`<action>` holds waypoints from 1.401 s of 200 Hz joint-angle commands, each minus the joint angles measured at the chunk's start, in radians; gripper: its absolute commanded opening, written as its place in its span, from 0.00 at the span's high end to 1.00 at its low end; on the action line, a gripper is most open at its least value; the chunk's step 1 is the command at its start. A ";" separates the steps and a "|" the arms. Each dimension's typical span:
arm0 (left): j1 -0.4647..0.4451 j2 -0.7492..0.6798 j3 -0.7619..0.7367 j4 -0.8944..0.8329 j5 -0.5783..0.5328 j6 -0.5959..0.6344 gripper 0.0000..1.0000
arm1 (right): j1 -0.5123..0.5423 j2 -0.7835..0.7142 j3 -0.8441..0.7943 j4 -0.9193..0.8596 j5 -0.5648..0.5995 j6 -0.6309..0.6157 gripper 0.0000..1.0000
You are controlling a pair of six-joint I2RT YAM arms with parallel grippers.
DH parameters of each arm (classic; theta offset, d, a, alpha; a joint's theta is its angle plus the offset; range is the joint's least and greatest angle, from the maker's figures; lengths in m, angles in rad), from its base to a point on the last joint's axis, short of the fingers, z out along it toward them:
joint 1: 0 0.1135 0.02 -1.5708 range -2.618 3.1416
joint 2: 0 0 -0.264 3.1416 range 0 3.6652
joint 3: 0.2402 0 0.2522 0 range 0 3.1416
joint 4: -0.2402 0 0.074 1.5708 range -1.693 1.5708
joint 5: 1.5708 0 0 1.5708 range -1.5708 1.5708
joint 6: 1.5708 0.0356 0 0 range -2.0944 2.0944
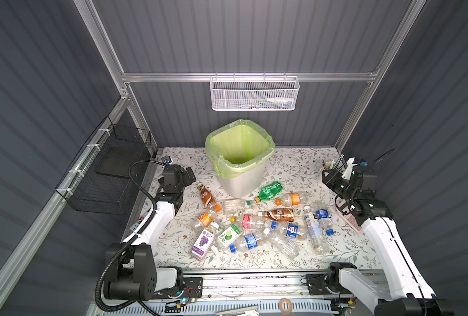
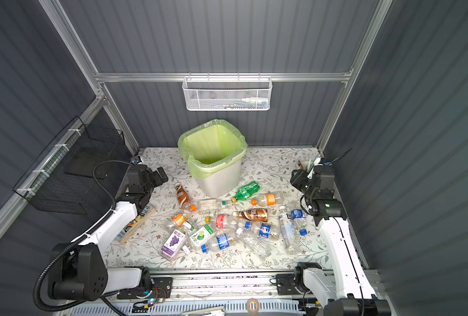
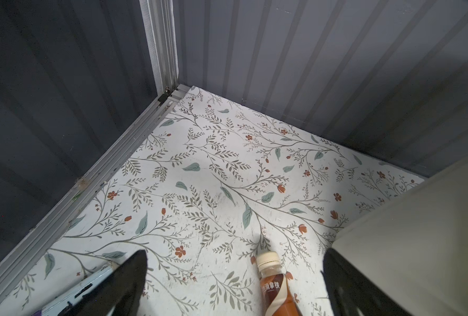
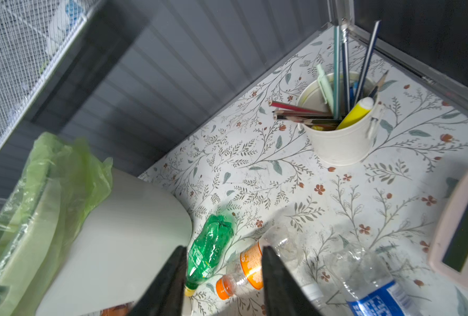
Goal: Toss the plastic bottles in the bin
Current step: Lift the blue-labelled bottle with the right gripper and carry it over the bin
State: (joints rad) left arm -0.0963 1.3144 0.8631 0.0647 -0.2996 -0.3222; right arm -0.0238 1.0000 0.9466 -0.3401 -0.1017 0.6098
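- Left jaws: wide open, empty; brown bottle [image 3: 275,290] seen between them, lower edge of left wrist view
- Right jaws: partly open, empty
- Plastic bottles [image 1: 252,221] lie mid-frame on the bench [image 1: 296,169], just below the bin [image 1: 241,183]
- Close across a bottle's body, lift above the rim, release over the opening

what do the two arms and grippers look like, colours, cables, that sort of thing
Both arms match: white link shells, black joint housings, black bases. The left arm carries a thick black ribbed conduit looping from base to wrist; the right arm has a thin black cable along its white link. The left gripper and right gripper have flat, tapering black fingers.
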 commanded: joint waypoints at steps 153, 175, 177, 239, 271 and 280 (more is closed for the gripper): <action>0.006 0.016 -0.019 -0.043 0.081 0.024 0.00 | -0.088 0.253 -0.229 -0.237 0.137 -0.208 0.17; 0.006 0.013 -0.021 -0.046 0.080 0.025 0.00 | -0.093 0.308 -0.201 -0.241 0.130 -0.218 0.18; 0.006 0.012 -0.022 -0.046 0.080 0.025 0.00 | -0.094 0.314 -0.198 -0.242 0.126 -0.220 0.18; 0.006 0.006 -0.023 -0.046 0.079 0.036 0.00 | -0.094 0.424 -0.141 -0.228 0.116 -0.246 0.23; 0.006 0.013 -0.023 -0.043 0.081 0.035 0.00 | -0.093 0.482 -0.116 -0.220 0.088 -0.257 0.32; 0.006 0.012 -0.022 -0.044 0.081 0.035 0.00 | -0.093 0.499 -0.114 -0.216 0.078 -0.258 0.35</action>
State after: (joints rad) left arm -0.0963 1.3228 0.8410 0.0368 -0.2306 -0.3069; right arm -0.1162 1.4601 0.8089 -0.5617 0.0078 0.3634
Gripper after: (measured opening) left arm 0.997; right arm 0.678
